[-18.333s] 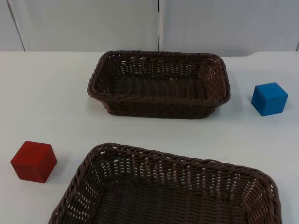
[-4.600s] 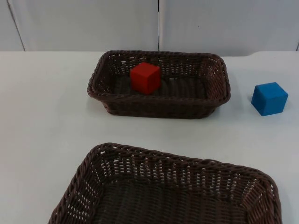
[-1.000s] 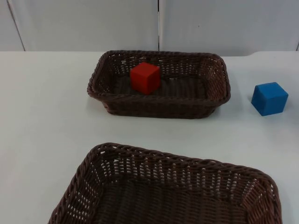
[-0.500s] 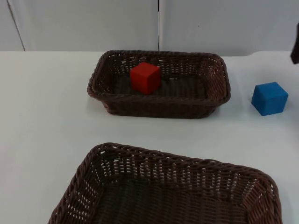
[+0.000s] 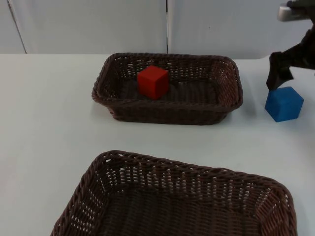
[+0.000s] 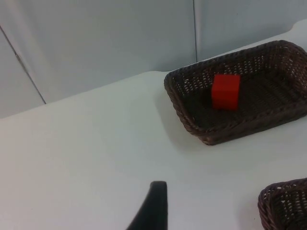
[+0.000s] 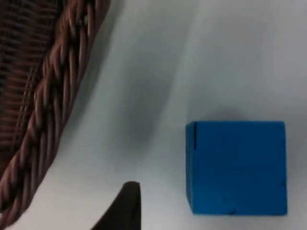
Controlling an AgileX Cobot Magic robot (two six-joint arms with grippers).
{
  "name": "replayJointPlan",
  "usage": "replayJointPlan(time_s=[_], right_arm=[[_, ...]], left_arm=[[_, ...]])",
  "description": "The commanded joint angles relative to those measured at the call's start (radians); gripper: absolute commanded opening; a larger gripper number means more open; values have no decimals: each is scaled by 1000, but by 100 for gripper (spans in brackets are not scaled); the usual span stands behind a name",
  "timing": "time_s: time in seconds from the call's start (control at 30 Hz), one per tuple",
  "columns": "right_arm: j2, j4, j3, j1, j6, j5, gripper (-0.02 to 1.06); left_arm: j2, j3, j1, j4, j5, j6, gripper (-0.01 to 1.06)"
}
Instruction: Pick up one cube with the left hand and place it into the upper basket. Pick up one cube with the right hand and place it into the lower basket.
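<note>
Just above blue cube (image 5: 283,103) — right gripper (image 5: 278,77), finger spread unclear, red cube (image 5: 153,82) in upper basket (image 5: 231,98)

From my remote station this reads as a robotics laboratory test cell: a bare white worktop (image 5: 44,123) ends at a plain grey partition wall (image 5: 98,24) built of flat panels with narrow vertical seams. The things laid out are staged props rather than household goods, namely two matching dark wicker baskets, the upper basket (image 5: 226,105) and the lower basket (image 5: 123,164), a plain red cube (image 5: 153,82) and a plain blue cube (image 5: 283,103). A black robot arm (image 5: 295,46) reaches in over the worktop.
</note>
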Motion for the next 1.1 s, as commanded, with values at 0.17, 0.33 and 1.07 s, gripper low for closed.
replayJointPlan(time_s=[0.17, 0.33, 1.07], right_arm=[[37, -74, -9, 5, 76, -88, 105], [75, -88, -9, 5, 117, -144, 105], [190, -75, -9, 5, 117, -210, 86]], left_arm=[[-6, 4, 2, 4, -4, -8, 83], [-6, 4, 2, 4, -4, -8, 83], [-6, 4, 2, 8, -6, -8, 83]])
